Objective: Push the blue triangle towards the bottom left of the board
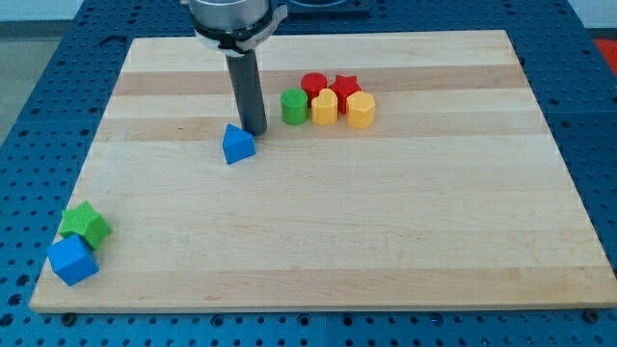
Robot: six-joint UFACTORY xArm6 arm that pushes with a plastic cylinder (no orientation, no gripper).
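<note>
Now you're watching my tip (254, 131), bare and grasping nothing, sitting just right of the small blue triangular block (237, 145); an off-centre push is risking it spinning aside.

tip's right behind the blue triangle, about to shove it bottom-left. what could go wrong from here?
1. My tip sits at the blue triangle's upper-right corner, so an off-centre push could spin it or let it slip aside.
2. The green star and blue cube already occupy the bottom-left corner; a long push may knock them toward the board's edge.
</note>
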